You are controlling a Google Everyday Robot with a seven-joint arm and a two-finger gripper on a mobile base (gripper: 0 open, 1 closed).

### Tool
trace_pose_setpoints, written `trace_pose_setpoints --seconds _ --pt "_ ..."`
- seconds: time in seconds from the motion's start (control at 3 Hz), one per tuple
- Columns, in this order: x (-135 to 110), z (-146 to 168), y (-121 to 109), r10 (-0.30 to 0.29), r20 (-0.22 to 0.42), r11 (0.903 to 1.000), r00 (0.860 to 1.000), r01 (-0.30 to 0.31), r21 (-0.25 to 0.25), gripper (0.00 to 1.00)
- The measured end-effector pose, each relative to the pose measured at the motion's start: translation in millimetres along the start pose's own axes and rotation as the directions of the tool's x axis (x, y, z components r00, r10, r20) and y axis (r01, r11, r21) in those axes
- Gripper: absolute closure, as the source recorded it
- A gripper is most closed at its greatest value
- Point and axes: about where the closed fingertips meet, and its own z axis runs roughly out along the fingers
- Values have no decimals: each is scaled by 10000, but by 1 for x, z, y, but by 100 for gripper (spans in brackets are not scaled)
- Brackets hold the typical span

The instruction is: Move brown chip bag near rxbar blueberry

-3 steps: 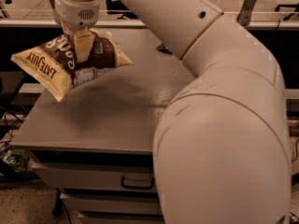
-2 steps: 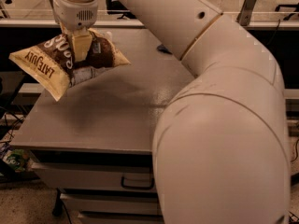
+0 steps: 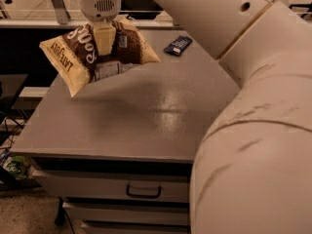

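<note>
The brown chip bag (image 3: 83, 57) hangs in the air above the left part of the grey table (image 3: 146, 116), tilted, its pale yellow "LATE JULY" end pointing down left. My gripper (image 3: 104, 42) comes down from the top and is shut on the bag's middle. One pale finger (image 3: 103, 37) shows in front of the bag. The rxbar blueberry (image 3: 178, 45), a small dark navy bar, lies flat on the far part of the table, to the right of the bag and apart from it.
My large pale arm (image 3: 253, 111) fills the right side and hides the table's right part. Drawers with a handle (image 3: 144, 193) sit under the table's front edge. A railing (image 3: 29, 23) runs behind the table.
The gripper has carried the bag to the right and a little up. The rxbar, mostly hidden by the arm before, now shows in full.
</note>
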Motion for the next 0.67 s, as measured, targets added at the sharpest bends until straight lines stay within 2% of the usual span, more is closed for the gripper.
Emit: trace_pose_setpoints --seconds 0.33,0.67 --pt "59 -38 27 1858 -442 9800 9816 -1819 810 100" --pt "107 -56 40 2778 -460 9547 9595 -2704 1240 100"
